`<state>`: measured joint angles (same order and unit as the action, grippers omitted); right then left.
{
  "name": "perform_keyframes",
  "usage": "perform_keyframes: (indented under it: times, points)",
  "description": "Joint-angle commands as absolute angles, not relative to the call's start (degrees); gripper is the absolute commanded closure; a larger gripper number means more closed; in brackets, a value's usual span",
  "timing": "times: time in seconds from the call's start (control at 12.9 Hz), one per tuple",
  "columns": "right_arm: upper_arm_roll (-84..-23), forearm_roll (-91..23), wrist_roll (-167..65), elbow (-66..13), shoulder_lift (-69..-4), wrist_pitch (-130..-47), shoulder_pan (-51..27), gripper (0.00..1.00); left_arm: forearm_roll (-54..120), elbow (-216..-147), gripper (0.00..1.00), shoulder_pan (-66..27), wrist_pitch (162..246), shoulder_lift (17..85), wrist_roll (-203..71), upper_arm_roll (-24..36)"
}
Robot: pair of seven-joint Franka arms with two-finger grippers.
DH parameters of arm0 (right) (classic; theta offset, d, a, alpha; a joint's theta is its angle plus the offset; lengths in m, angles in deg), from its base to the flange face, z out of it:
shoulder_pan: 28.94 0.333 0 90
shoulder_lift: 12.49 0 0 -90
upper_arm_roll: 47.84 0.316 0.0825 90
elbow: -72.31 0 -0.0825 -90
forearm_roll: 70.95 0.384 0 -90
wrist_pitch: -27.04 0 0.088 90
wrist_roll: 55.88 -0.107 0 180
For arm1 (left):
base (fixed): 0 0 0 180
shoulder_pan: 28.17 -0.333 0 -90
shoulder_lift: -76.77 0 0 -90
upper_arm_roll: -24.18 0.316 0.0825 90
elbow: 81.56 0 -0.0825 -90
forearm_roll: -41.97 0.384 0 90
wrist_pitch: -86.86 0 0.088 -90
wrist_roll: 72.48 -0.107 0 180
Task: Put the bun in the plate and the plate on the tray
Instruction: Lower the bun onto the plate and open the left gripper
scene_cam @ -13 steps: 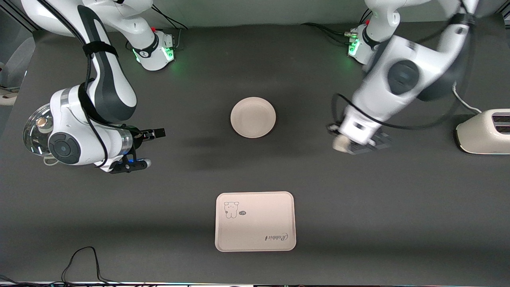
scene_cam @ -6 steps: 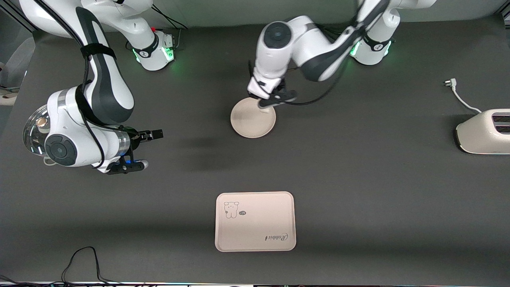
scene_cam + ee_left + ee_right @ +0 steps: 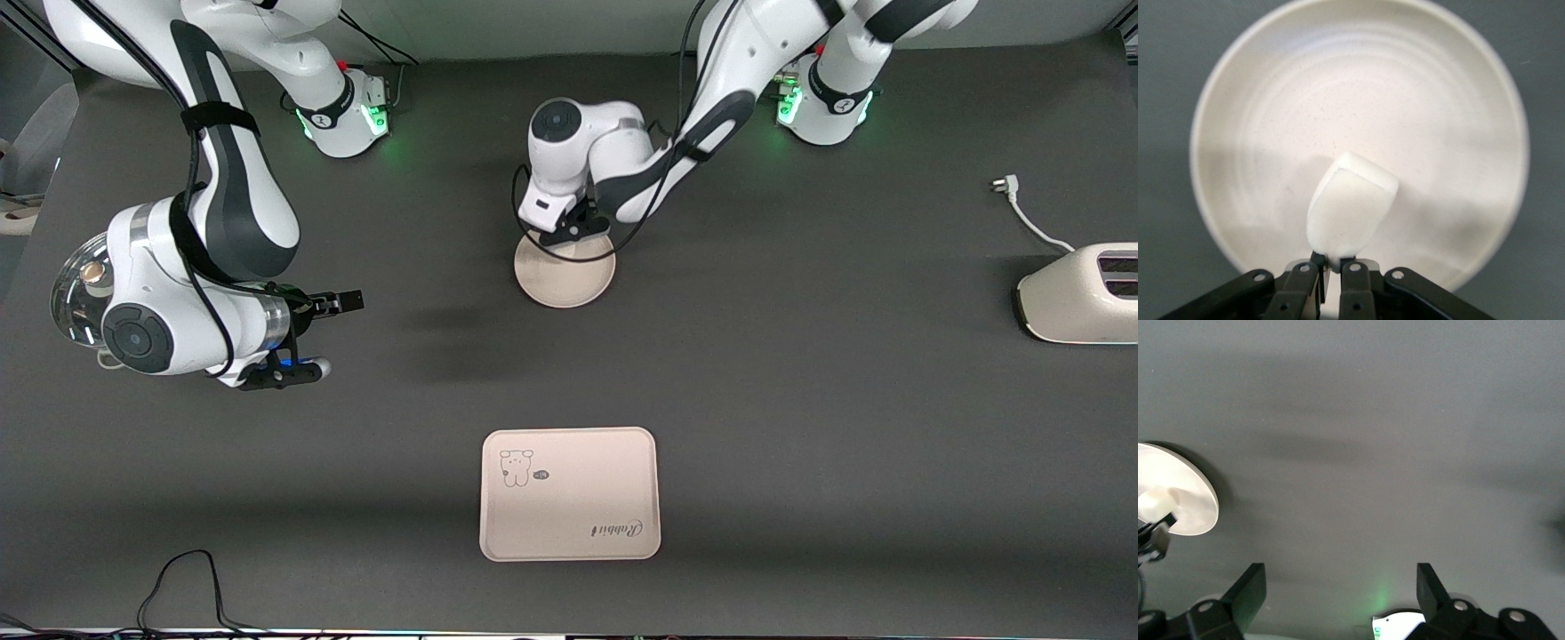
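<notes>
While I watch from my remote station, this is my read:

Left gripper: the left gripper (image 3: pixel 1328 267) hangs over the farther half of the plain round cream-beige plate (image 3: pixel 569 283), its black fingers (image 3: pixel 1355 283) pinched narrow on one end of the small off-white pillow-like bun (image 3: pixel 1350 205).

Bun: I see it up in the air, tilted, over the plate's inner floor; I cannot tell whether its free end touches the plate. The right wrist view also shows the bun (image 3: pixel 1157 501) against the plate (image 3: pixel 1188 500).

Plate: it sits on the dark grey table (image 3: pixel 800 400) about midway between the two arms' ends, with nothing else in it.

Tray: the cream-beige rectangular tray with rounded corners, a cartoon animal and "Rabbit" script (image 3: pixel 569 494) lies nearer to the front camera than the plate, well apart from it. I see only bare table between the two.

Right gripper: the right gripper (image 3: pixel 327 333) waits over bare table toward the right arm's end, with its black fingers (image 3: pixel 1248 590) spread wide and nothing between them.

Surroundings: a cream-white toaster (image 3: pixel 1080 295) stands at the left arm's end of the table, its white cord and plug (image 3: pixel 1022 209) loose on the table beside it. A clear glass dome lid with a metal knob (image 3: pixel 80 289) shows partly under the right arm at the table's edge. A black cable (image 3: pixel 182 578) loops on the edge nearest the front camera.
</notes>
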<state>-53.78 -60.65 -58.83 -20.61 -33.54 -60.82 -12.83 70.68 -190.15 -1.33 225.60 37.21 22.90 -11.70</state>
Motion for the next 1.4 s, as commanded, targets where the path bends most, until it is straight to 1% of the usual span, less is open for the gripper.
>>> perform_keyframes:
  times: [0.0, 0.08, 0.39, 0.54, 0.7, 0.78, 0.85, 0.93, 1.01, 1.09, 1.17, 1.32]
  points:
    - [-53.6, -60.3, -59.7, -19.1, -34.5, -60.7, -12.4, 0.0, 72.1, -188.4, 0.38, -0.4, 224.1, 38.5, 24.9, -10.6]
    - [-53.6, -60.7, -59.6, -19.2, -34.5, -60.6, -12.5, 0.0, 72.1, -187.5, 0.0, -0.1, 223.4, 38.5, 25.1, -10.6]
    - [-53.4, -60.3, -59.7, -19.2, -35.1, -61.3, -11.5, 0.0, 72.6, -184.0, 0.0, 1.2, 212.8, 39.2, 25.3, -10.9]
    - [-53.3, -60.0, -59.8, -19.7, -35.4, -61.6, -11.4, 0.0, 71.1, -183.3, 0.0, 0.3, 207.5, 44.0, 24.3, -11.9]
    - [-53.3, -58.2, -63.7, -19.6, -37.4, -62.6, -9.4, 0.0, 66.9, -181.6, 0.0, -4.5, 204.2, 48.8, 19.0, -14.4]
    - [-53.3, -57.7, -64.2, -19.7, -38.5, -64.5, -8.4, 0.0, 64.8, -179.6, 0.0, -7.4, 202.1, 50.7, 14.7, -15.4]
    - [-53.3, -57.0, -64.1, -19.5, -39.8, -65.8, -6.5, 0.0, 62.9, -176.9, 0.0, -10.0, 199.3, 51.5, 10.5, -15.6]
    - [-53.3, -54.4, -64.3, -19.7, -41.2, -67.6, -6.2, 0.0, 60.5, -173.3, 0.0, -13.3, 195.5, 52.1, 5.1, -15.7]
    - [-53.3, -50.0, -64.5, -20.1, -42.2, -69.1, -6.1, 0.0, 58.1, -169.6, 0.0, -16.7, 191.1, 52.4, -0.3, -15.7]
    - [-53.3, -48.3, -65.6, -20.7, -42.6, -70.6, -5.3, 0.0, 57.0, -166.4, 0.0, -20.3, 186.4, 52.9, -4.7, -15.8]
    - [-53.5, -48.3, -67.7, -21.5, -42.6, -73.0, -3.0, 0.0, 56.9, -164.9, 0.0, -23.4, 183.3, 53.9, -7.6, -15.8]
    - [-53.4, -47.6, -72.4, -23.0, -44.1, -79.5, 0.7, 0.0, 56.2, -165.1, 0.0, -30.2, 181.3, 57.2, -14.8, -15.8]
